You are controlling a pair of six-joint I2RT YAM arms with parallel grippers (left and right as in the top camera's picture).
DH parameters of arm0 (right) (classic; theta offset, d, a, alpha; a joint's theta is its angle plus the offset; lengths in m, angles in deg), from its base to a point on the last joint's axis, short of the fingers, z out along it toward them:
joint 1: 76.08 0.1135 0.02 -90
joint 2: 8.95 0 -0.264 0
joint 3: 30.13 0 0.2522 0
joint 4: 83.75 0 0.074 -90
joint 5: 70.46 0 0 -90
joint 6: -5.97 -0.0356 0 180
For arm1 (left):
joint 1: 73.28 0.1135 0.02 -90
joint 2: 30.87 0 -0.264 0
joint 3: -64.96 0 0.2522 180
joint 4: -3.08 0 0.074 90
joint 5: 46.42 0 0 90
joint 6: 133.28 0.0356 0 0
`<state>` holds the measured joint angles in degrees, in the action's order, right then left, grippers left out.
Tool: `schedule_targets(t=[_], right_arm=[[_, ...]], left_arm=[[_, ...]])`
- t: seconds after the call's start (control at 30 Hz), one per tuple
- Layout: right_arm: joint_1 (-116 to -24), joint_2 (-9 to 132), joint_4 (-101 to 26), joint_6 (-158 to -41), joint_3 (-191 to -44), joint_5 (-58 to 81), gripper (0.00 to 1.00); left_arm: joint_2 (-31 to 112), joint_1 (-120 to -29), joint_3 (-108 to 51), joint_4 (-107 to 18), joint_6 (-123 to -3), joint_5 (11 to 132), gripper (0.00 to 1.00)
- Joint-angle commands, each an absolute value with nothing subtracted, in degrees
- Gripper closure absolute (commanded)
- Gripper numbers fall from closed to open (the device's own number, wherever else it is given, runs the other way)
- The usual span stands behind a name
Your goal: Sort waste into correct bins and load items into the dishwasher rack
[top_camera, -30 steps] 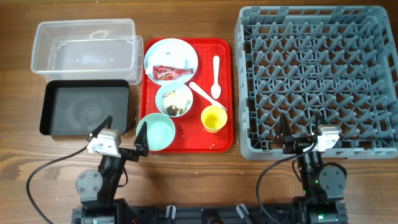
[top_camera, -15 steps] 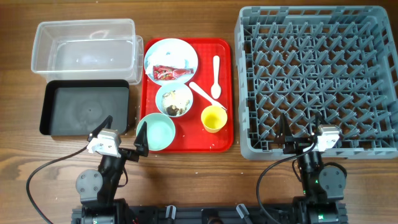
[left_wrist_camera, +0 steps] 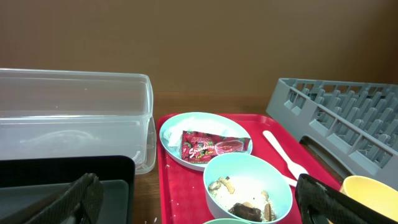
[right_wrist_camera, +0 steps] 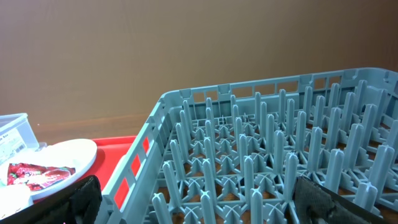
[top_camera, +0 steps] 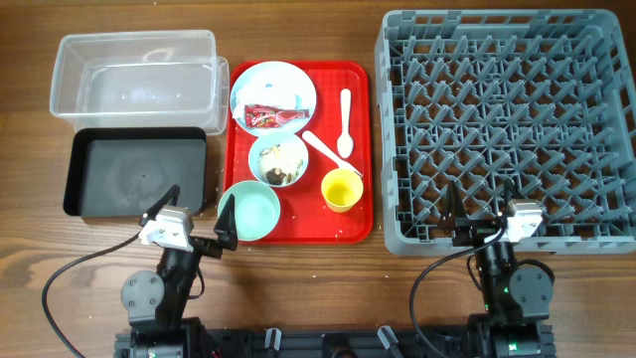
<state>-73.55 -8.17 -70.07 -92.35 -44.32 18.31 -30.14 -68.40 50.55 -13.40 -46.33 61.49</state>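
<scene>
On the red serving tray, a pale blue plate [top_camera: 283, 85] holds a red wrapper [top_camera: 270, 116]. Below it is a small pale bowl [top_camera: 259, 151] with beige-brown scraps [top_camera: 282, 164], then an empty mint-green bowl [top_camera: 253, 211] and a yellow cup [top_camera: 340, 189]. A white spoon [top_camera: 345, 123] and fork [top_camera: 328, 151] lie beside them. The clear tub [top_camera: 134, 85] and black tray [top_camera: 139, 174] are at the left, and the grey rack [top_camera: 502, 18] is at the right. My left gripper [top_camera: 200, 204] is open and empty by the mint bowl. My right gripper [top_camera: 482, 202] is open and empty over the rack's near edge.
The red serving tray [top_camera: 364, 99] lies between the bins and the rack. The left wrist view shows the wrapper [left_wrist_camera: 211, 146], the scrap bowl [left_wrist_camera: 214, 177] and the spoon [left_wrist_camera: 280, 149]. The right wrist view shows the rack pegs [right_wrist_camera: 267, 143] and the plate's edge [right_wrist_camera: 68, 155].
</scene>
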Motion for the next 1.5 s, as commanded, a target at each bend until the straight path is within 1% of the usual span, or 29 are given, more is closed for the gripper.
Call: schedule_targets(t=[0.0, 0.1, 0.2, 0.27, 0.43, 0.6, 0.7, 0.97, 1.07, 1.23, 1.47], right_arm=[[-73.8, -8.5, -70.3, -93.2, -44.2, 17.8, 0.0], [-73.8, -8.5, -70.3, -94.3, -44.2, 16.7, 0.0], [-73.8, -8.5, -70.6, -99.9, -44.2, 16.5, 0.0], [-73.8, -8.5, -70.9, -100.6, -44.2, 16.5, 0.0], [-73.8, -8.5, -71.8, -100.5, -44.2, 16.5, 0.0], [-73.8, -8.5, -77.3, -98.8, -44.2, 15.7, 0.0], [-73.8, -8.5, -79.5, -96.7, -44.6, 13.0, 0.0], [-73.8, -8.4, -79.8, -93.0, -48.4, 13.0, 0.0], [-73.8, -7.5, -80.6, -92.6, -49.9, 13.0, 0.0], [-73.8, -3.7, -82.2, -87.9, -53.4, 13.0, 0.0], [-73.8, 8.3, -82.2, -83.8, -62.3, 10.8, 0.0]], left_arm=[[-30.7, -68.6, 50.9, -13.5, -45.4, 61.8, 0.0], [-30.7, -68.6, 50.9, -13.5, -45.4, 61.4, 0.0], [-30.7, -68.6, 50.9, -13.5, -45.4, 61.3, 0.0], [-30.7, -68.6, 50.9, -13.4, -45.4, 61.4, 0.0], [-30.7, -68.6, 50.9, -11.5, -45.4, 62.1, 0.0], [-30.7, -68.6, 50.7, -6.3, -48.9, 62.4, 0.0], [-30.7, -68.6, 50.0, -5.9, -50.6, 62.7, 0.0], [-29.0, -68.6, 45.4, -6.1, -51.4, 63.8, 0.0], [-26.8, -68.6, 42.5, -6.7, -51.4, 65.3, 0.0], [-20.9, -68.6, 36.8, -7.4, -51.4, 66.6, 0.0], [-7.8, -68.6, 26.6, -9.7, -51.2, 69.2, 0.0]])
